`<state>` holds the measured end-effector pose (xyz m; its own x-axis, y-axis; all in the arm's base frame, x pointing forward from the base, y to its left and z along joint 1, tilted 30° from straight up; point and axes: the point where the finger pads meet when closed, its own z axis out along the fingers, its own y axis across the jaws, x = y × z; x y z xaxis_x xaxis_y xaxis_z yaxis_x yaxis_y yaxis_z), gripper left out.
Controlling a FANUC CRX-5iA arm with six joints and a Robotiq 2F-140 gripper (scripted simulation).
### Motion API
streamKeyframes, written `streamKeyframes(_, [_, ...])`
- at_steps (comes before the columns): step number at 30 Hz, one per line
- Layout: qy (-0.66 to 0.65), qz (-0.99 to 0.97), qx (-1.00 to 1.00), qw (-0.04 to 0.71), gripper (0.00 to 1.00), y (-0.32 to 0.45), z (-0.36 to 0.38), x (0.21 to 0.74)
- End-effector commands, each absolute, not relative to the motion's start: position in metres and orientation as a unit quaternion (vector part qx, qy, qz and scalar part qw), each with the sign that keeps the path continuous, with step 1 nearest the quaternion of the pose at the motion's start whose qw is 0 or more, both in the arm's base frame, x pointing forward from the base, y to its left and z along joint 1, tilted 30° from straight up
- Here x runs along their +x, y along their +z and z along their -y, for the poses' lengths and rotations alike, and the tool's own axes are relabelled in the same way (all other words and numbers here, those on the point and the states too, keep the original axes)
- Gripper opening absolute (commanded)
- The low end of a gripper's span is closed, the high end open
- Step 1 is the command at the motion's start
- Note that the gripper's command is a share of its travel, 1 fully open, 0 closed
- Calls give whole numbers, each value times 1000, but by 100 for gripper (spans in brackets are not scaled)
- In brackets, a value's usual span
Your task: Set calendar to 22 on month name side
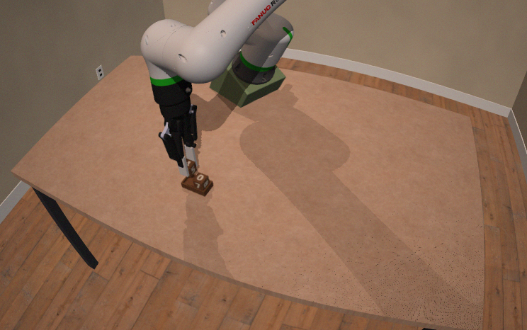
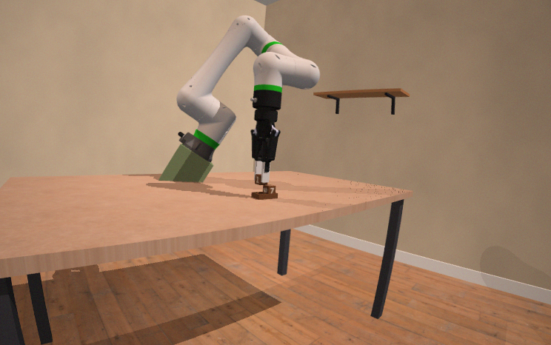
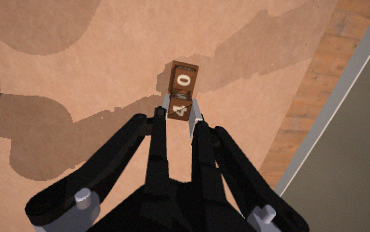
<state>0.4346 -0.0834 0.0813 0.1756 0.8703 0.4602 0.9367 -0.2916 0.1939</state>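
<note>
Arm (image 2: pixel 211 77): white rounded casings, green rings at joints, red lettering on one link, small round screw holes. Base (image 2: pixel 186 164): green slanted block. Gripper (image 2: pixel 262 177): black linkages, pale fingertips.

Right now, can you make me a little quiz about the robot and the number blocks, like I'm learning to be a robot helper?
1. True or false: the gripper is squeezing a number cube between its fingers.
2. Which digit shows on top of the other cube, the one sitting in the tray, in the wrist view? A) 0 B) 5 C) 9
3. Fill in the blank: in the exterior view, the held cube hangs ____ the tray, not on its floor.

Key:
1. True. The fingers grip it on two sides.
2. A. A white 0 faces the wrist camera.
3. Above. It hangs higher than the cube in the tray.
</note>
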Motion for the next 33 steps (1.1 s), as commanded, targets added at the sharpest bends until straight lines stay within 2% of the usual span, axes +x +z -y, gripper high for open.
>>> streamKeyframes(1, [-250,591,-764,66,17,81,84,435])
streamKeyframes(33, [-250,591,-764,66,17,69,78,439])
